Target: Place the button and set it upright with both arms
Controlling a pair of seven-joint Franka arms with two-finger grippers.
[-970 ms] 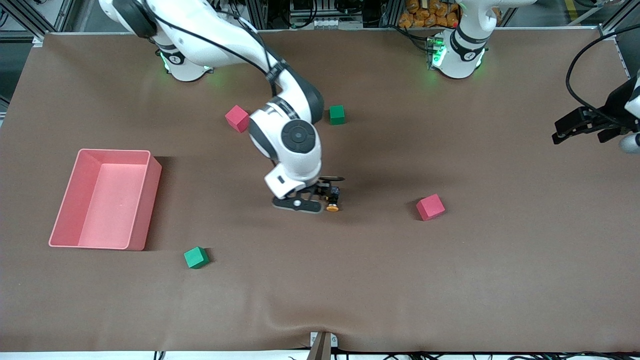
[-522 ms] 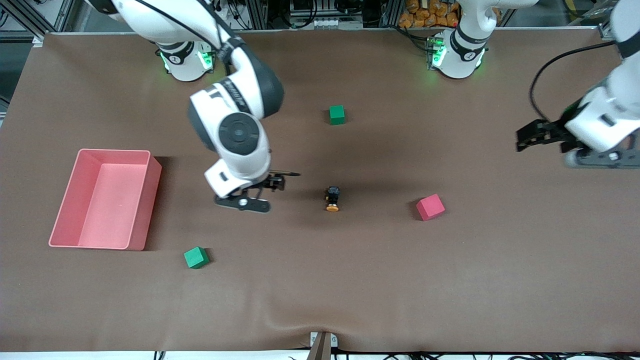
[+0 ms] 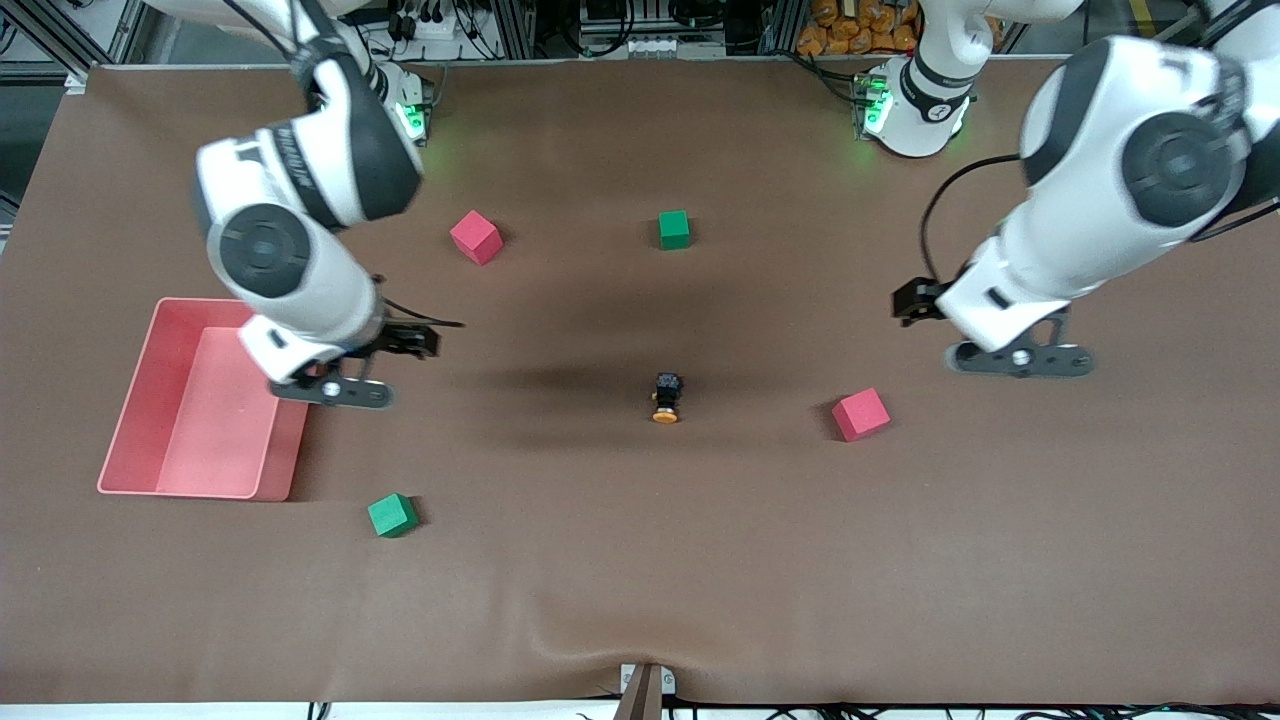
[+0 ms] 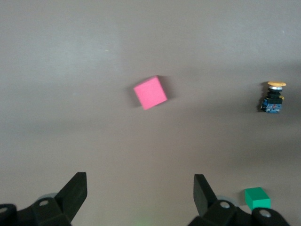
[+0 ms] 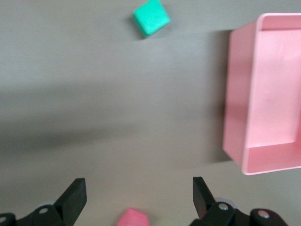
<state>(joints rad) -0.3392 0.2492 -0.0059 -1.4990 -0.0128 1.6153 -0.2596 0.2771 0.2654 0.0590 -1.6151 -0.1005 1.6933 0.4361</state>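
Lying on its side at the middle of the brown counter [image 3: 640,560], the button [image 3: 667,397] is pointing its orange cap toward the front camera and its black body toward the arms' bases, and nothing is touching it. In the front view you are seeing a red cube [image 3: 860,414] at about its three o'clock, toward the left arm's end of the counter, a green cube [image 3: 674,229] at its twelve o'clock, farther from the camera, a second red cube [image 3: 475,237] at about its ten o'clock, and a second green cube [image 3: 392,515] at about its eight o'clock, nearer the camera. The pink bin [image 3: 140,440] is sitting well apart at the right arm's end. Your left gripper [image 4: 138,190] is hanging in the air over bare counter just beside the first red cube, its jaws released and gripping nothing; its wrist view is showing that red cube [image 4: 150,92], the button [image 4: 273,97] and a green cube [image 4: 257,197]. Your right gripper [image 5: 138,190] is hovering over the counter at the edge of the pink bin [image 5: 237,103], jaws likewise spread wide and empty, with a green cube [image 5: 150,17] and a red cube [image 5: 131,218] in its wrist view.
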